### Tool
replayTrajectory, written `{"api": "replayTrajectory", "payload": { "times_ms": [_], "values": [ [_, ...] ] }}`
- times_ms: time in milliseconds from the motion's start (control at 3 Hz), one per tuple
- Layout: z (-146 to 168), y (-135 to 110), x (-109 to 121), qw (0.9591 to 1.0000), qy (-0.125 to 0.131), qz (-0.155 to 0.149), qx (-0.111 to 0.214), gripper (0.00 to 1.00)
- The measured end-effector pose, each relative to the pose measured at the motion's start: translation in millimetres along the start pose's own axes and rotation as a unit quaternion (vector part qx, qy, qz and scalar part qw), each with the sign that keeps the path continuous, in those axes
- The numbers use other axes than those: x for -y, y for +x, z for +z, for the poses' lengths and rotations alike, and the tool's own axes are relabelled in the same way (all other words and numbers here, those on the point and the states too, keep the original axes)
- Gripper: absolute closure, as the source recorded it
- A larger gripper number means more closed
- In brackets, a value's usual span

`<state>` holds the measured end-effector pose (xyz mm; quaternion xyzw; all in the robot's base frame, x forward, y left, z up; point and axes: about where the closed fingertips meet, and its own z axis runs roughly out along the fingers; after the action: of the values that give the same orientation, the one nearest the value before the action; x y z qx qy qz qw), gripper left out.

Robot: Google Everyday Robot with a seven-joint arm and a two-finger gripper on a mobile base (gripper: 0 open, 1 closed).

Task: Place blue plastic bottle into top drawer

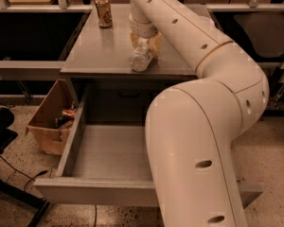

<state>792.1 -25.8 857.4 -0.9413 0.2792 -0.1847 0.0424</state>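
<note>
The blue plastic bottle (140, 59) is whitish and lies on its side near the front edge of the grey table (97, 48). My gripper (144, 42) is down at the bottle's far end, right over it and reaching from behind. The top drawer (94, 191) is pulled open below the table, and its grey floor shows bare on the left. My arm (199, 141) hides the drawer's right part.
A brown-gold drink can (103, 11) stands at the table's back left. A brown cardboard box (46, 122) with items in it sits on the floor left of the drawer. Dark benches flank the table on both sides.
</note>
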Motion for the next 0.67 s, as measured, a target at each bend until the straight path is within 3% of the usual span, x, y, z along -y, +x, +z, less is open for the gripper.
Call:
{"api": "replayTrajectory", "payload": {
  "times_ms": [667],
  "values": [
    [-12,5,-8,0.9999,0.009,0.009,-0.006,0.93]
  ]
}}
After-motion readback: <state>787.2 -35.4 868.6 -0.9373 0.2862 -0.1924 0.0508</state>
